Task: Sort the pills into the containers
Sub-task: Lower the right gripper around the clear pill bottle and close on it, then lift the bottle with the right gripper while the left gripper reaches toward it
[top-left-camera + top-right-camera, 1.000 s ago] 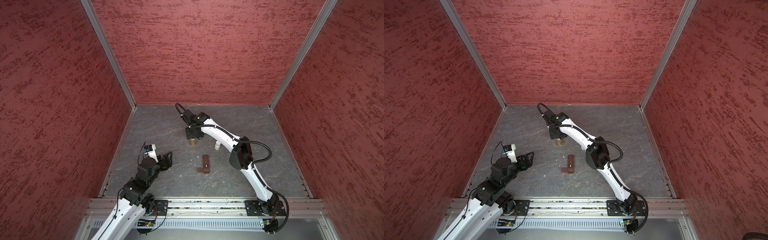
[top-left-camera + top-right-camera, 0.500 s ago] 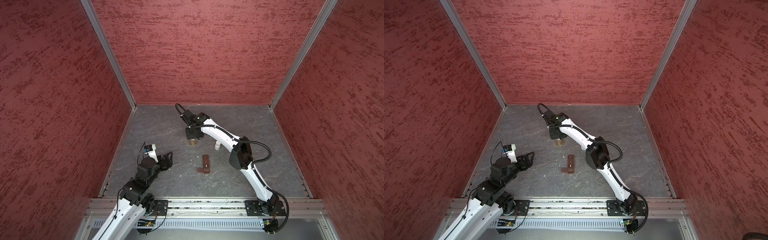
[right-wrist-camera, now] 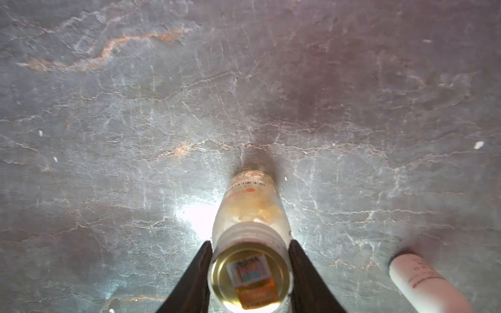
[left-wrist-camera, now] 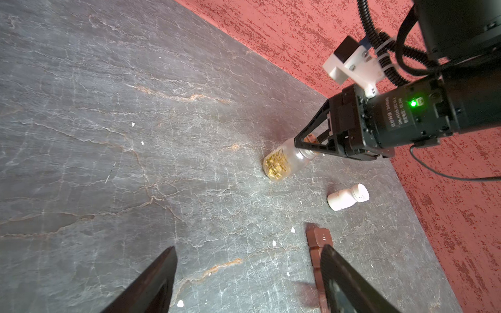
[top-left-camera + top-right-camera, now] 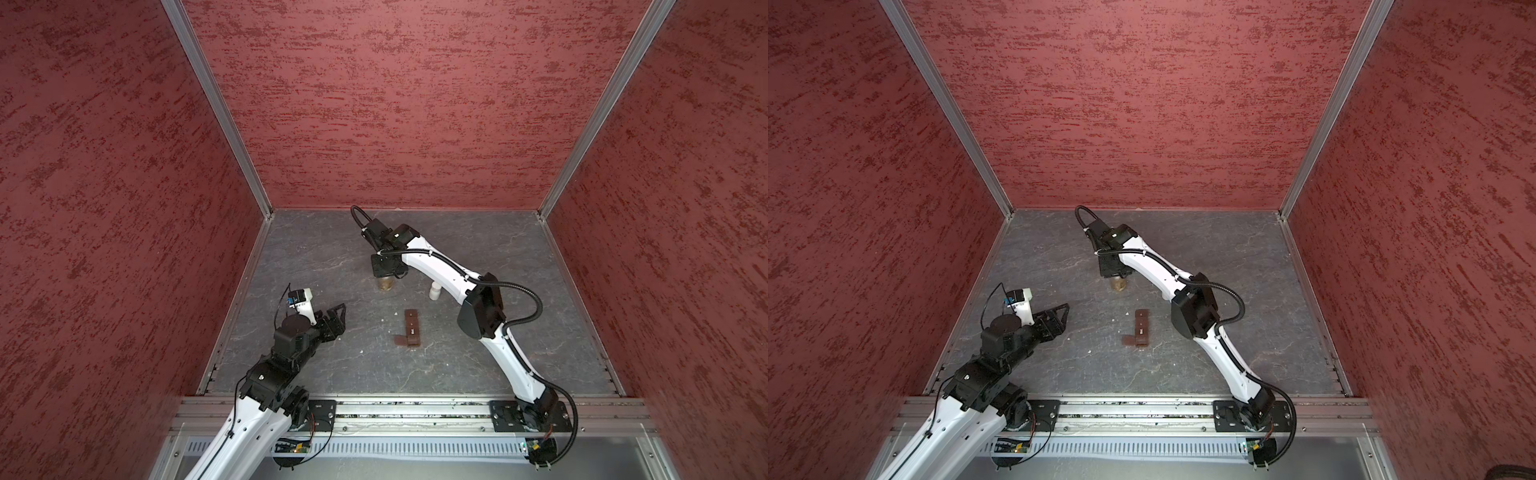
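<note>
Right arm (image 5: 440,270) is stretched way out over the middle with the wrist bent straight down. The right gripper (image 3: 250,242) is pinched on the neck of the capped clear bottle (image 4: 282,162), which is standing upright. Left arm (image 5: 291,345) is folded low on its own side, left gripper (image 4: 248,247) spread wide above the floor (image 4: 135,135). The brown pill box (image 5: 411,328) lies mid-floor with small white specks scattered around it, and a white bottle (image 4: 347,199) sits nearby.

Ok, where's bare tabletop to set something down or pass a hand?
Widest: the tabletop between the right arm and the right wall, and the far-left corner behind the clear pill bottle. Crowded: the middle, where that bottle, white bottle, brown pill organizer and small white specks sit close.
</note>
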Robot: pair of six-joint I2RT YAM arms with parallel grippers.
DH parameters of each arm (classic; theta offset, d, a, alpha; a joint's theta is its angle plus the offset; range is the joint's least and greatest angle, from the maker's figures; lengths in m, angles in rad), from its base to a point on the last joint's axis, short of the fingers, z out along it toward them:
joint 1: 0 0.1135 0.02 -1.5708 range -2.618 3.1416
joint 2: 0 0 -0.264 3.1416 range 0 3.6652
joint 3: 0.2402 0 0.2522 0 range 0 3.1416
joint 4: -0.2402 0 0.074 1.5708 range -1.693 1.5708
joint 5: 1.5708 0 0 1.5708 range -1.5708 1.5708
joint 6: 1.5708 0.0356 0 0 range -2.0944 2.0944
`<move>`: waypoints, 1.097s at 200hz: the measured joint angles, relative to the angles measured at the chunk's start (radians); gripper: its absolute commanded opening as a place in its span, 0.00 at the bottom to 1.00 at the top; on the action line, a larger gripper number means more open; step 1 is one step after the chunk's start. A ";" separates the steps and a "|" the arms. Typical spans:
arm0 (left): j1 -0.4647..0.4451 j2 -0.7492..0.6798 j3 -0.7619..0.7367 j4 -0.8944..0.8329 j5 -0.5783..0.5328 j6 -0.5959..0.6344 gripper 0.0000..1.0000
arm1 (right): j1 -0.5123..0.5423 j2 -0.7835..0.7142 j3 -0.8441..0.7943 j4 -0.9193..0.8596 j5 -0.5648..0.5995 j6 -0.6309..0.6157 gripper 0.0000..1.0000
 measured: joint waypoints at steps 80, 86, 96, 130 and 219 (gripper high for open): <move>0.001 0.009 0.008 0.000 0.067 -0.027 0.80 | 0.013 -0.235 -0.165 0.019 0.003 0.005 0.35; 0.001 0.011 0.012 0.002 0.072 -0.027 0.79 | 0.013 -0.282 -0.207 0.029 0.003 0.007 0.35; 0.001 0.015 0.019 0.010 0.081 -0.027 0.79 | 0.014 -0.370 -0.289 0.056 0.001 0.010 0.35; -0.009 0.079 0.046 0.103 0.114 -0.010 0.79 | 0.014 -0.637 -0.521 0.141 -0.002 0.023 0.35; -0.129 0.525 0.092 0.554 0.240 0.172 0.81 | -0.009 -0.990 -0.937 0.257 -0.056 0.085 0.35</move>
